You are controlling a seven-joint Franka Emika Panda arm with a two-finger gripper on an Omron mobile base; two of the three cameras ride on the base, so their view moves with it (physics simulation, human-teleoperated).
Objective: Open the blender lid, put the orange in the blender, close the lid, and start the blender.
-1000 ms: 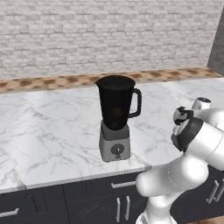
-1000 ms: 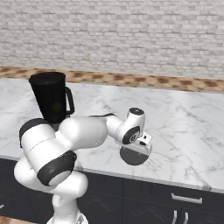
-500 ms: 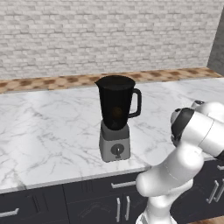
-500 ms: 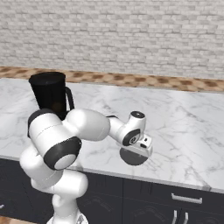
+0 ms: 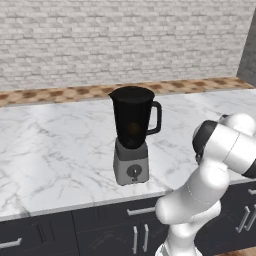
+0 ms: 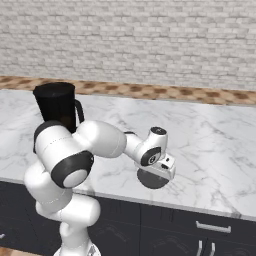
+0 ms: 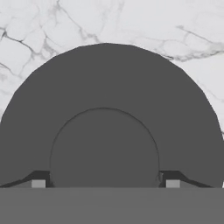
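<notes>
In the left base view the blender stands near the front edge of a white marble worktop, its black jar open at the top and its grey base showing a round dial at the front; a faint orange-brown patch low inside the jar may be the orange, though it is too dim to be sure. Behind the worktop runs a brown speckled strip and a pale brick wall, and dark drawers sit below. The white arm rises at the lower right and bends away to the right, blocking the right end of the worktop. In the right base view the arm's shoulder stands in front of the blender, hiding its base, and the forearm reaches right and down to the worktop near its front edge. There the gripper is set over the blender lid, a dark disc lying well to the right of the blender. In the hand view the lid lies flat on the marble worktop, and the two fingertips stand wide apart, one at each side of its raised centre knob, up against it.
</notes>
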